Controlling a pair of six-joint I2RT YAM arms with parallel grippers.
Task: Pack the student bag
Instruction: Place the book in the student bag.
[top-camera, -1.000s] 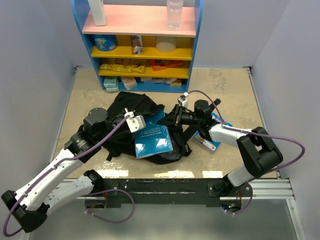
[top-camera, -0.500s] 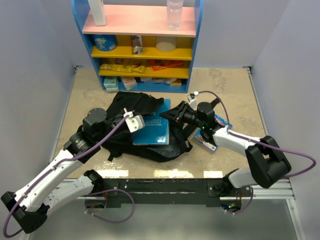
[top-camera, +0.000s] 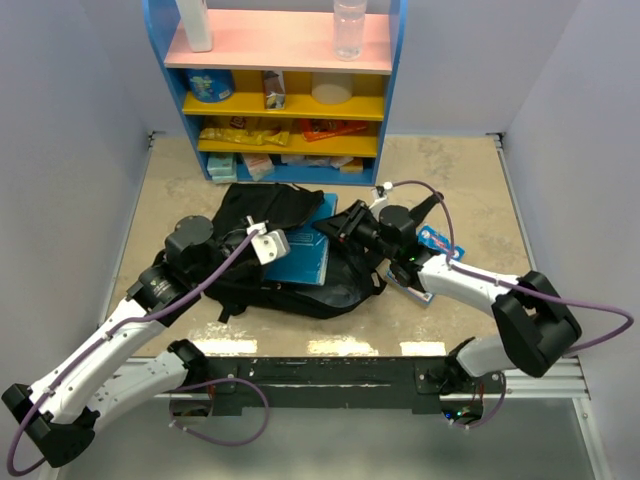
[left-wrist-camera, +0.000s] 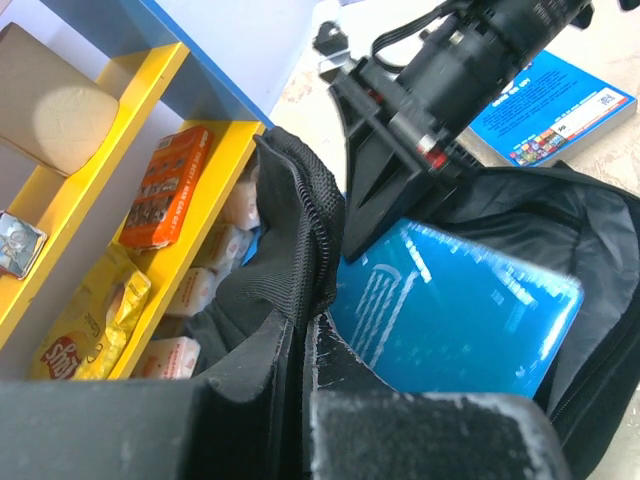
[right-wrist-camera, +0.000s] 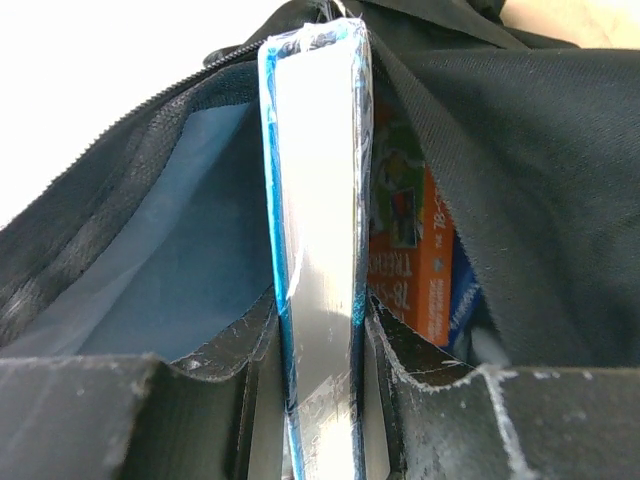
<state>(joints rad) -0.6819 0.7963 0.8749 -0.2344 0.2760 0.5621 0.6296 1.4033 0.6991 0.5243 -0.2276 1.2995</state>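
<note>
student bag (top-camera: 270, 212): black backpack lying flat mid-worktop, just near of the shelf unit, main zip opening gaping toward the right
left pincer (left-wrist-camera: 300, 350): pressed together on the bag's zip edge, holding the mouth up
right pincer (right-wrist-camera: 318, 340): clamped on blue book (top-camera: 305, 262), one finger on each cover
blue book: roughly half inside the bag mouth, cover facing up in the top view, plastic-wrapped
worktop (top-camera: 450, 170): beige, speckled
second blue book (top-camera: 437, 241): flat on the worktop right of the bag, partly under the right arm
shelf unit (top-camera: 290, 108): blue frame, pink top board, yellow lower boards, far edge of the worktop

text, blue book: pale line-drawn logo on the cover, not readable
text, second blue book: white print and a barcode in the left wrist view, too small to read
text, orange book (right-wrist-camera: 400, 250): sideways letters, "78-" and "TREE" partly readable
text, yellow snack bag (left-wrist-camera: 90, 320): red logo, unclear

right wrist only: book seen edge-on, white page block; orange book already inside the bag; blue-grey lining
left wrist: orange box (left-wrist-camera: 165, 185) and snack packs on the yellow shelf, mesh edge of the bag
top view only: clear bottle (top-camera: 350, 28) and white bottle (top-camera: 195, 22) on the pink board
</note>
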